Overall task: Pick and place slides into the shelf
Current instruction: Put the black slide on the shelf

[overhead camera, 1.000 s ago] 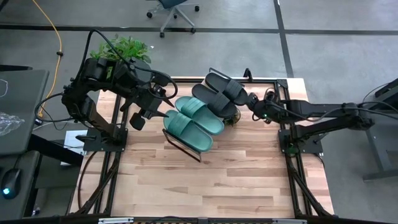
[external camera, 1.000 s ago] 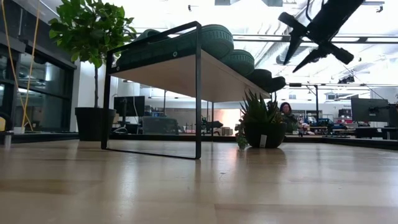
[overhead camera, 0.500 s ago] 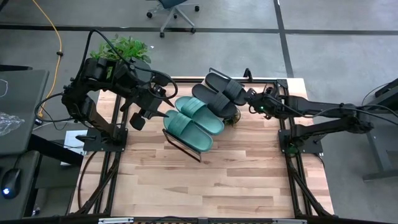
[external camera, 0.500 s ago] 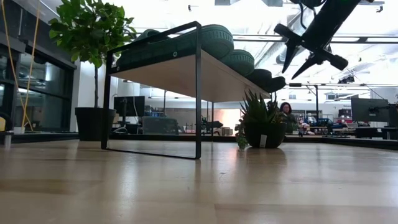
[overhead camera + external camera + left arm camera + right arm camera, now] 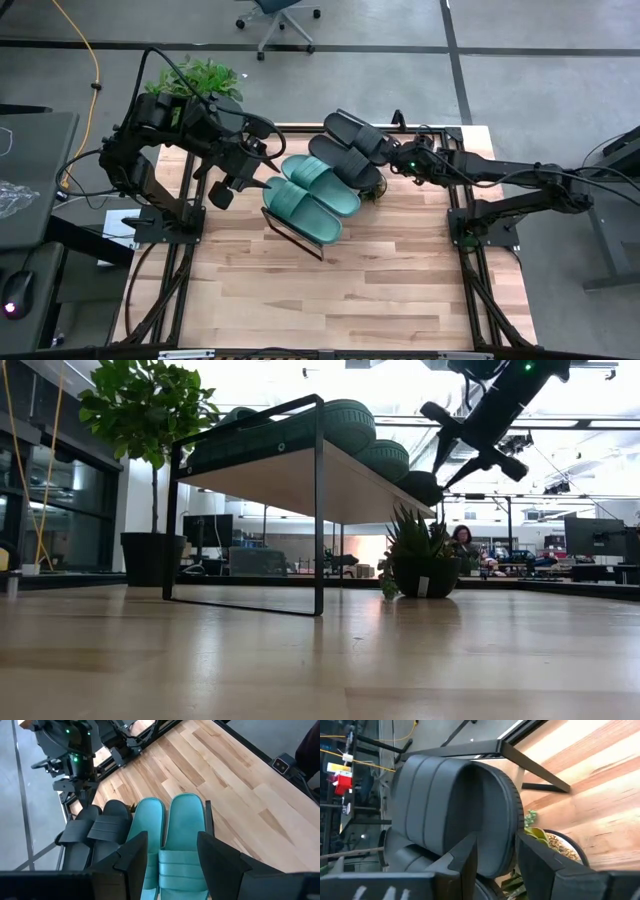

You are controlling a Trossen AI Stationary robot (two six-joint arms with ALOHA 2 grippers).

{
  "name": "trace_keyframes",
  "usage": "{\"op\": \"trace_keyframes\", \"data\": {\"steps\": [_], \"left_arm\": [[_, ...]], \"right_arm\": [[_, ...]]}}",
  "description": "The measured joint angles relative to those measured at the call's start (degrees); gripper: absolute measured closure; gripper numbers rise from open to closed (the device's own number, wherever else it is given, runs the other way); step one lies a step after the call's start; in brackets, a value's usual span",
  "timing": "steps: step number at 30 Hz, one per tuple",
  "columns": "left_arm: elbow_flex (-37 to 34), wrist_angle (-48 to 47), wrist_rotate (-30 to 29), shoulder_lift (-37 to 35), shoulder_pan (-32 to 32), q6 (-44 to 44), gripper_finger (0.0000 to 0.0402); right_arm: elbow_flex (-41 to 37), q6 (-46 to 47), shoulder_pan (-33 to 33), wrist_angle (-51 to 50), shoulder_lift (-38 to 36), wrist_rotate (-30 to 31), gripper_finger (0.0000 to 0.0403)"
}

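The shelf [image 5: 296, 238] stands slanted at the middle of the table. On its board lie two teal slides [image 5: 310, 195] and two black slides, side by side. The nearer black slide [image 5: 340, 162] lies flat on the board. My right gripper [image 5: 393, 158] is at the right-hand end of the farther black slide [image 5: 350, 130] and is part open. My left gripper [image 5: 222, 192] hangs open above the table, left of the shelf. In its wrist view it looks down on the teal slides [image 5: 172, 827], touching nothing. My right gripper has the farther black slide's rounded end [image 5: 506, 842] between its two fingers, one on the footbed side and one under the sole. It comes slanting down from the table's right side, along the slide's length. The rest of the slide lies on the shelf's board.
A small potted plant [image 5: 420, 565] stands on the table under the shelf's right end, just below my right gripper. A large leafy plant [image 5: 195, 75] is behind the left arm. The bare tabletop [image 5: 330, 300] stretches from the shelf to the near edge.
My right gripper has moved toward the table's left and far side. The farther black slide has slid with it along the shelf's board. My left gripper has kept still.
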Motion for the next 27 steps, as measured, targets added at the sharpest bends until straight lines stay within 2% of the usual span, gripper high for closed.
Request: {"op": "trace_keyframes", "data": {"steps": [7, 13, 27], "left_arm": [[0.0, -0.1, 0.0, 0.0, 0.0, -0.1, 0.0241], [0.0, -0.1, -0.1, 0.0, 0.0, -0.1, 0.0241], [0.0, -0.1, -1.5, 0.0, 0.0, 0.0, 0.0241]], "right_arm": [[0.0, 0.0, 0.0, -4.8, -1.2, 0.1, 0.0281], [0.0, 1.3, 1.2, -4.2, -0.7, -4.4, 0.0281], [0.0, 8.1, 9.1, -4.2, -0.4, 0.3, 0.0281]]}}
